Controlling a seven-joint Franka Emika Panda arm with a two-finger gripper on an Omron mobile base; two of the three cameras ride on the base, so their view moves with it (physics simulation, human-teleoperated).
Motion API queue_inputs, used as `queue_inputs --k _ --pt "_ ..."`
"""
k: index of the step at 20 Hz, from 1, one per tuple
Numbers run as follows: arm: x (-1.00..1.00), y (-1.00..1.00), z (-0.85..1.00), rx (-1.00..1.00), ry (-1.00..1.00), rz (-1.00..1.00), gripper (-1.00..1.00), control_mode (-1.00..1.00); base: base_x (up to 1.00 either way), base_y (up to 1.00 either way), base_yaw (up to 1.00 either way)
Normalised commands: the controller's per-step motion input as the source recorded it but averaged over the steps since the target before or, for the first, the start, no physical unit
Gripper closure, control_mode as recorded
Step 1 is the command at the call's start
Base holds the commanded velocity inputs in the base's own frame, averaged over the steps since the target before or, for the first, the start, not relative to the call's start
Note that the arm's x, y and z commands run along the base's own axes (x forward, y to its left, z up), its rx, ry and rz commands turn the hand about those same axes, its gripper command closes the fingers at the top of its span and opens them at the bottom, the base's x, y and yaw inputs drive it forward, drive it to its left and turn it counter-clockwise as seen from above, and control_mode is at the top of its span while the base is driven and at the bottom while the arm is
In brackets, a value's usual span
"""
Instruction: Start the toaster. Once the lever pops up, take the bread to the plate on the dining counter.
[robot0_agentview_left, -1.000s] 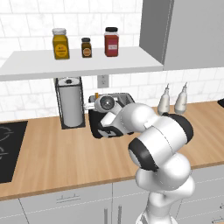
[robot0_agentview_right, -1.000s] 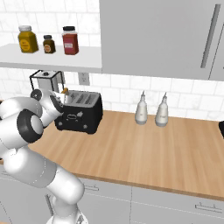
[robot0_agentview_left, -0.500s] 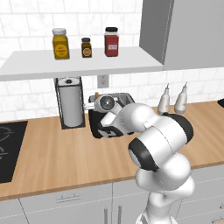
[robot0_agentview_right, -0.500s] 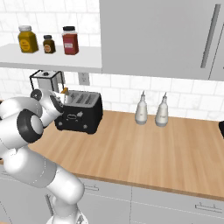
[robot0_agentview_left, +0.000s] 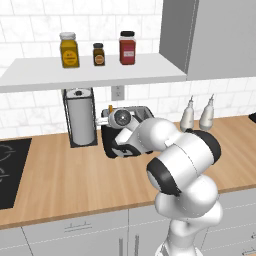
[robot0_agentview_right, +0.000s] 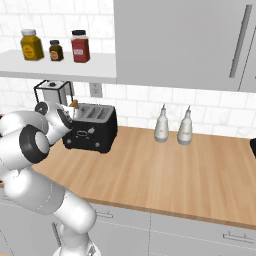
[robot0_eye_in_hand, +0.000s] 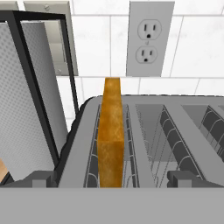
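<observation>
Tool (robot0_eye_in_hand: 112, 179) is standing open, its tips hovering low over the toaster (robot0_agentview_right: 92, 131) | bread (robot0_eye_in_hand: 111, 131) is sitting upright in the leftmost slot, sticking out above | toaster is resting on the table (robot0_agentview_right: 165, 170), just beside the paper-towel holder (robot0_agentview_left: 80, 119)

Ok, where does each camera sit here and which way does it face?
Left base view: behind the arm's left, facing the toaster; the arm rises at lower right.
Right base view: behind its right, same toaster and bottles; the arm is at lower left.
Hand view: close over the slots, facing the wall; bread stands in the leftmost slot.
</observation>
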Motion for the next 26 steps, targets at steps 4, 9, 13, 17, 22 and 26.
queue_inputs --k 4,9,13,17,22,26 --pt "0.00 0.00 0.00 0.00 0.00 0.00 -1.00 -1.00 0.00 0.00 0.00" --pt "0.00 0.00 0.00 0.00 0.00 0.00 -1.00 -1.00 0.00 0.00 0.00" --pt "0.00 0.00 0.00 0.00 0.00 0.00 -1.00 -1.00 0.00 0.00 0.00" --pt "0.00 0.00 0.00 0.00 0.00 0.00 -1.00 -1.00 0.00 0.00 0.00" --pt "0.00 0.00 0.00 0.00 0.00 0.00 -1.00 -1.00 0.00 0.00 0.00" --pt "0.00 0.00 0.00 0.00 0.00 0.00 -1.00 -1.00 0.00 0.00 0.00"
